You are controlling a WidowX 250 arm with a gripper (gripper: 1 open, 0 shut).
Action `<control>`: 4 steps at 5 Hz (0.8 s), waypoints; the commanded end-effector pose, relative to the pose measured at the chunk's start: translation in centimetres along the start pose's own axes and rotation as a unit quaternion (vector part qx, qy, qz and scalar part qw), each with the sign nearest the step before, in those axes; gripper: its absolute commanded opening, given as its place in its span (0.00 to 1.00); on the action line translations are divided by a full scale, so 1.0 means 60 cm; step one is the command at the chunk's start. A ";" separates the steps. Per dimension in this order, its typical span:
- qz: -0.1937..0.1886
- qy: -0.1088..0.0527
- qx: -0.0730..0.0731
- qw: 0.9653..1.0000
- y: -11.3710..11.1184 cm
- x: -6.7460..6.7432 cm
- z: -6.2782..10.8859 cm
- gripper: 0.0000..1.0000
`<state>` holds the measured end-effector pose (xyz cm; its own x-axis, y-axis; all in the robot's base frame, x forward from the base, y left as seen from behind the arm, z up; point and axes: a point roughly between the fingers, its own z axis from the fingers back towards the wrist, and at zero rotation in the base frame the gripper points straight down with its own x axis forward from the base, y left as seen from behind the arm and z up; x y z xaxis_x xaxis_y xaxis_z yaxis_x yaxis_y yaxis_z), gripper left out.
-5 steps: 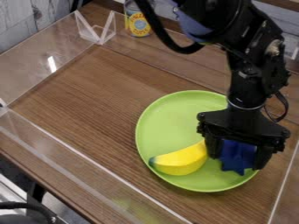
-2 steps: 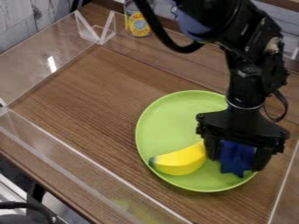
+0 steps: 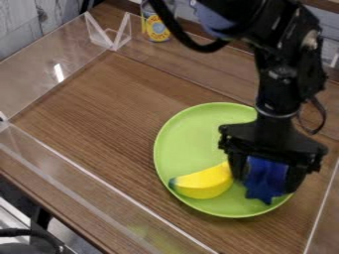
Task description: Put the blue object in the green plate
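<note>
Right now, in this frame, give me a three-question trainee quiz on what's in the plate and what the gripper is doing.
1. True or false: the blue object lies on the green plate.
2. What sits beside it on the plate? A) yellow banana B) red cup C) spoon
3. Fill in: the gripper jaws stand ____ around the blue object.

Key: 1 true; 2 A; 3 closed. The jaws hold the block from above.

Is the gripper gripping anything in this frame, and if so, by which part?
The blue object is held. The gripper is closed, its fingers gripping the blue object, which lies on the green plate beside the yellow banana.
</note>
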<state>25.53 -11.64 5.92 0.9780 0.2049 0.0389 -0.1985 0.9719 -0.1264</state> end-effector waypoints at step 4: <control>0.030 -0.090 -0.036 0.995 0.005 0.015 0.170 1.00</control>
<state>25.43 -10.23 14.90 0.9456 0.2770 0.1705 -0.2454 0.9516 -0.1849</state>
